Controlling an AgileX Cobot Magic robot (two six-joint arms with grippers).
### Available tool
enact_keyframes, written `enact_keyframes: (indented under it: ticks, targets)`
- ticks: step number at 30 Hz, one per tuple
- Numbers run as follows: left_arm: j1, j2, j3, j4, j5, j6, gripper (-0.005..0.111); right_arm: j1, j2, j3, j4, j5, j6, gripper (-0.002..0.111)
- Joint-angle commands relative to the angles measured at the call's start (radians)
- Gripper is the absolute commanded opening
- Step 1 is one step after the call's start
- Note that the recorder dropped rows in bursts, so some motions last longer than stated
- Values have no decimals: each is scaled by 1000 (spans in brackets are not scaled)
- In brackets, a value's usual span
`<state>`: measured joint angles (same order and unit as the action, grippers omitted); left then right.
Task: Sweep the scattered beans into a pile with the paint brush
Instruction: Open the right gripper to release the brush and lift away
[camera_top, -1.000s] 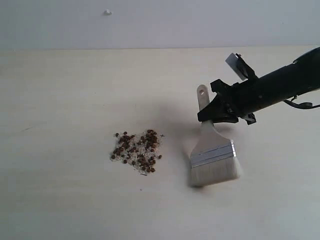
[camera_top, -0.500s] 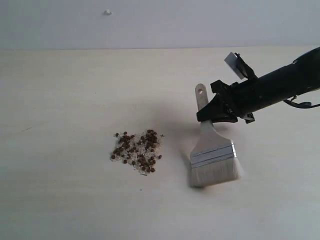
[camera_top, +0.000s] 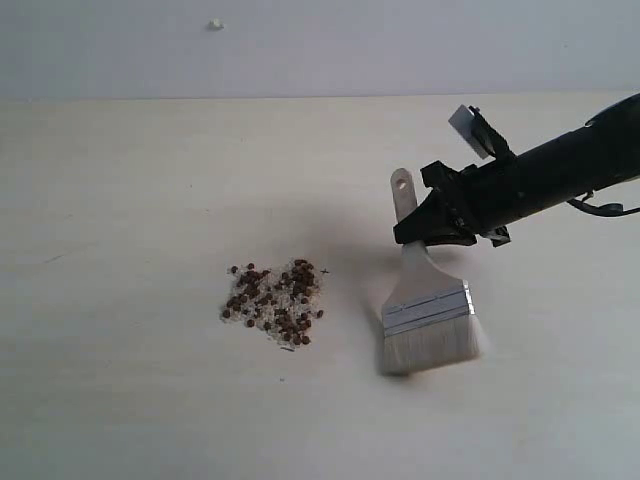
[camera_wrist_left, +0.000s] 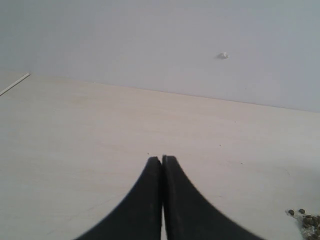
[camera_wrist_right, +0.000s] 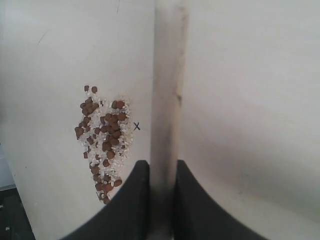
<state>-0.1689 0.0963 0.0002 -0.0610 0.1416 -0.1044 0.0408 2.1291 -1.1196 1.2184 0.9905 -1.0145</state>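
The beans (camera_top: 272, 304) lie gathered in one small reddish-brown heap, mixed with whitish grains, left of the middle of the pale table; the heap also shows in the right wrist view (camera_wrist_right: 102, 140). The paint brush (camera_top: 425, 310) stands to the heap's right, its cream bristles on the table, clear of the beans. My right gripper (camera_top: 430, 228) is shut on the brush's wooden handle (camera_wrist_right: 162, 150). My left gripper (camera_wrist_left: 162, 159) is shut on nothing and hovers over bare table; a few beans (camera_wrist_left: 305, 220) show at the corner of its view.
A small black x mark (camera_wrist_right: 136, 127) is drawn on the table beside the heap. The grey wall (camera_top: 320, 45) runs along the table's far edge, with a small white spot (camera_top: 215, 24) on it.
The brush and right gripper have not moved. The heap of beans has not moved.
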Motion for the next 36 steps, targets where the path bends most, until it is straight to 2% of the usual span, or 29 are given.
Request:
enact_keyframes:
  ticks: [1, 7, 18, 27, 34, 35, 36]
  targets:
    - [-5, -2, 0, -6, -4, -4, 0, -5, 1, -4, -48, -42, -23, 0]
    - [-5, -2, 0, -6, -4, -4, 0, -5, 1, -4, -48, -82, -18, 3]
    - [-5, -2, 0, -6, -4, -4, 0, -5, 1, -4, -46, -113, -5, 33]
    - [-5, -2, 0, -6, -4, -4, 0, -5, -3, -4, -48, -176, -12, 44]
    - [-5, -2, 0, -6, -4, -4, 0, -5, -86, -4, -49, -245, -10, 45]
    - [-5, -2, 0, -6, -4, -4, 0, -5, -130, -4, -49, -250, -2, 42]
    - [-5, -2, 0, -6, -4, -4, 0, -5, -166, -4, -49, -257, 0, 33]
